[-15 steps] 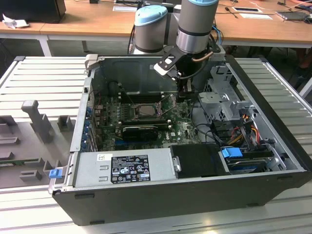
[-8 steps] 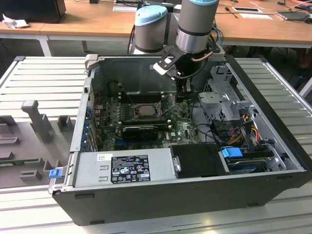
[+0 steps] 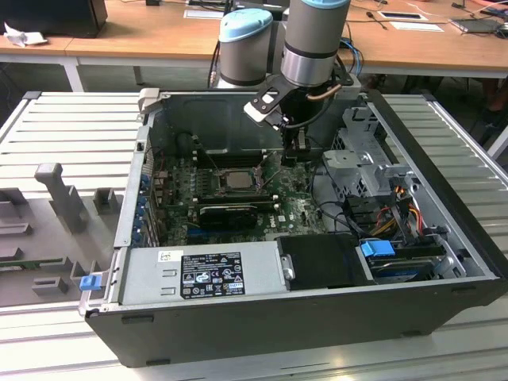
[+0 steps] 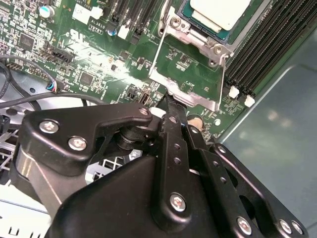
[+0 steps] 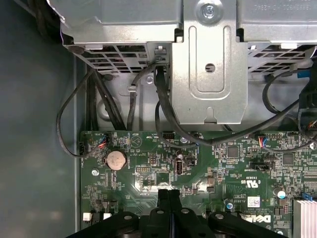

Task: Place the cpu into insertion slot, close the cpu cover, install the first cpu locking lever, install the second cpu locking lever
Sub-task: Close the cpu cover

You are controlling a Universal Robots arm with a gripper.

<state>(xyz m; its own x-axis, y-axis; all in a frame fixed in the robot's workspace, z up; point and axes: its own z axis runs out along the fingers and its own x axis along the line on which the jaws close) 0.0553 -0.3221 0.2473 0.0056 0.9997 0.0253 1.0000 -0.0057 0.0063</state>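
Since the cpu [image 4: 213, 12] already lies flat in the insertion slot [image 4: 195, 37], near the middle of the green board [image 4: 89, 54], we place the danger just beside it: the gripper [image 4: 167, 101], fingers pressed together on nothing, has its tips at a silvery plate [image 4: 190, 91] edging the slot. We judge a slanted push could slip off, bend the thin lever wire [image 4: 157, 47] or scrape nearby board parts.
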